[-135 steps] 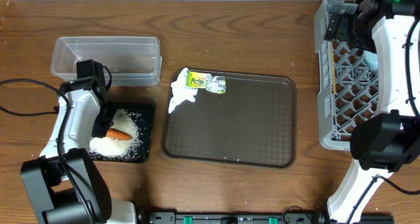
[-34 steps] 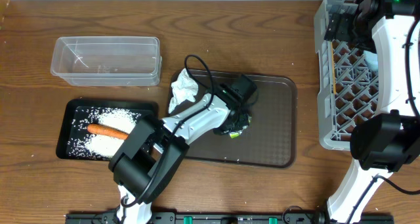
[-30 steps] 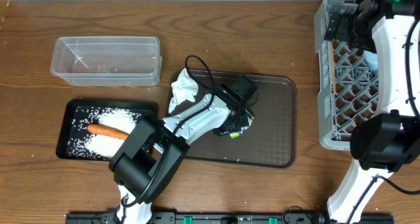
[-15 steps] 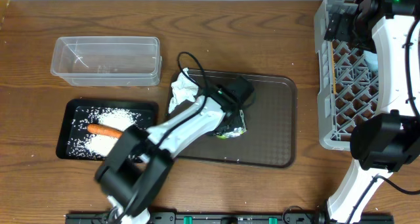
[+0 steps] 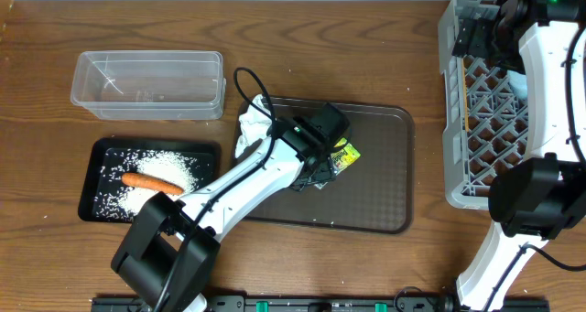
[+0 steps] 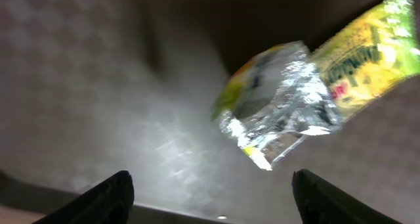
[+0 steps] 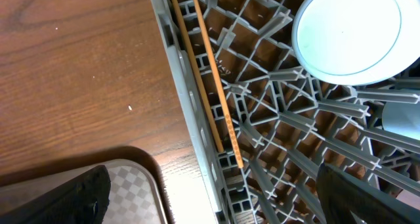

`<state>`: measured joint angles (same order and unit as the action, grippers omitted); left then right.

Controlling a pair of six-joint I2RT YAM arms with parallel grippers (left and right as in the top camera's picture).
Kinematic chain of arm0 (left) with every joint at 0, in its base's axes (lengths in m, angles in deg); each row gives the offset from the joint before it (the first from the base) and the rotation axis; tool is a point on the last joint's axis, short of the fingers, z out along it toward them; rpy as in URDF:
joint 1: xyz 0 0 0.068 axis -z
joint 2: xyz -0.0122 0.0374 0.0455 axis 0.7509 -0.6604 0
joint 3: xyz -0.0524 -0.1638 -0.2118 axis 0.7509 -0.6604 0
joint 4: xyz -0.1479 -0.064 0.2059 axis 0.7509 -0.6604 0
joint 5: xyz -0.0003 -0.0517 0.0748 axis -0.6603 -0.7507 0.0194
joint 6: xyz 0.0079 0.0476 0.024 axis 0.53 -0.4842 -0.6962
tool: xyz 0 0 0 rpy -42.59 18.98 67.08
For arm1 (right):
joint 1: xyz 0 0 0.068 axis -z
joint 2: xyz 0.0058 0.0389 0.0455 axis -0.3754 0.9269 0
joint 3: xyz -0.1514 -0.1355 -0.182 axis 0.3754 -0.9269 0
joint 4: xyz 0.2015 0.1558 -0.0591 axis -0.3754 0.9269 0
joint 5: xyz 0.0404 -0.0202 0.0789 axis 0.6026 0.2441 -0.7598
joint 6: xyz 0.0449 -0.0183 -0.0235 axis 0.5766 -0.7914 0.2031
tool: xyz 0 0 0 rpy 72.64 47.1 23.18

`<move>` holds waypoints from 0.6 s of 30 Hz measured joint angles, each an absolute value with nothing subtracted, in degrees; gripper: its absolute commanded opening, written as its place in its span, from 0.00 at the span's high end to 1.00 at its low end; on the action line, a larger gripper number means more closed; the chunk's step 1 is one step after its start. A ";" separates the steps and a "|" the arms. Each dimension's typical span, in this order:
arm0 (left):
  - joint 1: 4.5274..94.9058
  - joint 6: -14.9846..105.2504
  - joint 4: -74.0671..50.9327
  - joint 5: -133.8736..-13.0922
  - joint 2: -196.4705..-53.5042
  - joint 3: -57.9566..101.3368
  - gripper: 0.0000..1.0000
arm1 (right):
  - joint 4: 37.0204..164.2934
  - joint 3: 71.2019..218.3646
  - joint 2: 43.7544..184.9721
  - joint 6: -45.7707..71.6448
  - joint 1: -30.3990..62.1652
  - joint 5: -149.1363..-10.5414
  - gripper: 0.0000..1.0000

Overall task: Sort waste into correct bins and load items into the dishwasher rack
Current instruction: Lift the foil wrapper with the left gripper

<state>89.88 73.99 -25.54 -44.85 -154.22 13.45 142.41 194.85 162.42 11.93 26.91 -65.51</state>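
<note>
From above, my left arm reaches across the brown tray, and the green-and-yellow wrapper lies on that tray just beside its end, on the side toward the rack. The crumpled tissue sits at the tray's far left corner, half under my arm. Off to the left on the wooden surface, the black tray holds the rice and the carrot, and the clear tub stands just beyond it. My right arm hangs over the far end of the rack, well apart from all that. Through my left wrist camera, blurred, my left hand is spread wide, its two fingertips at the bottom corners with nothing between them. The wrapper, foil showing at its torn end, is out ahead of the fingers and to the right; whether it rests flat on the tray I cannot tell. Through my right wrist camera, my right hand is likewise wide apart and holds nothing. Below it the chopsticks lie along the rack's inner wall and the light-blue bowl sits on the lattice, with a corner of the brown tray at lower left.
</note>
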 measured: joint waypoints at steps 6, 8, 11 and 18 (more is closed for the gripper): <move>88.41 70.34 -18.70 -41.16 -154.94 13.41 0.16 | 142.44 194.85 162.42 11.93 26.91 -65.53 0.01; 88.02 67.37 -15.14 -40.68 -155.71 13.41 0.16 | 142.41 194.85 162.42 11.93 26.91 -65.51 0.01; 87.87 63.66 -12.08 -40.09 -157.46 13.43 0.16 | 142.41 194.85 162.42 11.93 26.91 -65.51 0.01; 87.54 60.03 -11.36 -39.67 -162.40 13.41 0.20 | 142.41 194.87 162.42 11.93 26.91 -65.51 0.01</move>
